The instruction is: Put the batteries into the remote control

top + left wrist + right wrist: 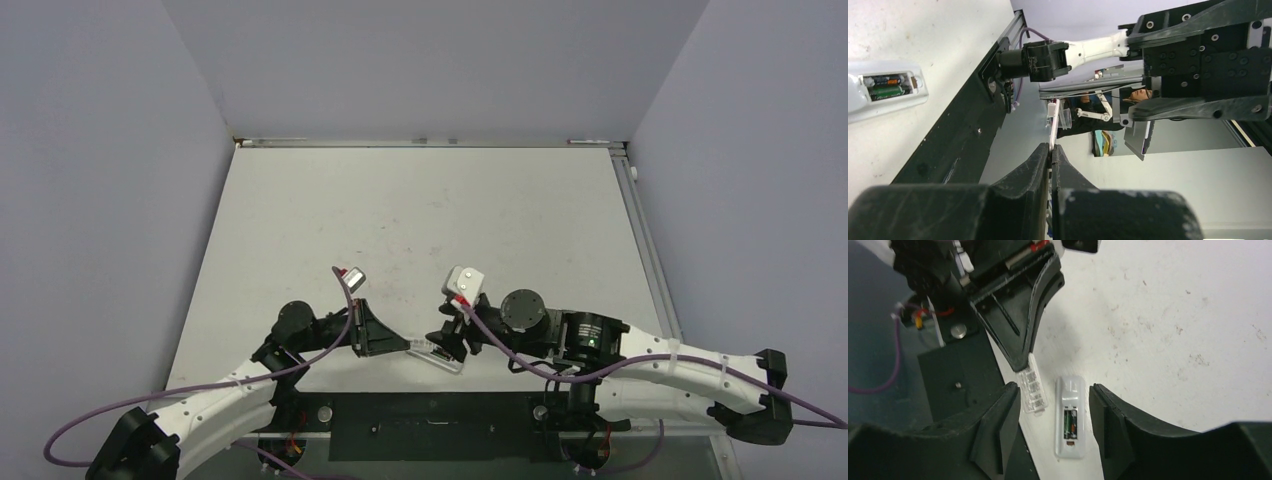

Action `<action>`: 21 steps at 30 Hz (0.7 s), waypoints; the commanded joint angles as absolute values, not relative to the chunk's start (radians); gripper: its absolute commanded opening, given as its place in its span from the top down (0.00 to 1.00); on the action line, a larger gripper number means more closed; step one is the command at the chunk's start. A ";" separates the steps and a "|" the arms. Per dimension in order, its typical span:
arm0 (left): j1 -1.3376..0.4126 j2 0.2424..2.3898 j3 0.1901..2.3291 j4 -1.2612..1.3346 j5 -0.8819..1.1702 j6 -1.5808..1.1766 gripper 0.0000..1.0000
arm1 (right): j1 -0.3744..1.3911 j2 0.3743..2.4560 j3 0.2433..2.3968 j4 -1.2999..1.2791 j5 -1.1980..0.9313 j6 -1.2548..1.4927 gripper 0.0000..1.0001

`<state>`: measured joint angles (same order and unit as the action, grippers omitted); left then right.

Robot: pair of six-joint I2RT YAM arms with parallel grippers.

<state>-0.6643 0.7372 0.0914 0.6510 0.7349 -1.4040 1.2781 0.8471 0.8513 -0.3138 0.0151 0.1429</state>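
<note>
scuffed white table (420,220) | remote control (1070,390) back-up, batteries (1069,423) seated | right gripper (1054,390) spread over it | left gripper (1050,149) pinching thin cover (1032,390) | likely light, slick plastic: grip long edges

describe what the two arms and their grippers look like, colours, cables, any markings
Both arms share one build: the left arm and right arm have white shell links between black joint housings. A purple cable runs along each. The left gripper and right gripper have matte black wedge-shaped fingers. A small green light glows on the right arm.
</note>
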 commanded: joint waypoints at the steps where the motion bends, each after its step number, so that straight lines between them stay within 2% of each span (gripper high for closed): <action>1: -0.660 0.709 0.150 0.558 0.782 -1.358 1.00 | 1.284 0.890 0.896 -0.435 -0.048 -0.064 0.48; 6: -0.660 0.666 0.165 0.442 0.788 -1.324 1.00 | 1.335 0.890 0.843 -0.397 -0.053 -0.155 0.46; 14: -0.660 0.629 0.169 0.373 0.792 -1.304 1.00 | 1.482 0.894 0.753 -0.281 0.069 -0.230 0.44; 21: -0.660 0.624 0.171 0.368 0.798 -1.298 1.00 | 1.542 0.923 0.714 -0.204 0.175 -0.254 0.45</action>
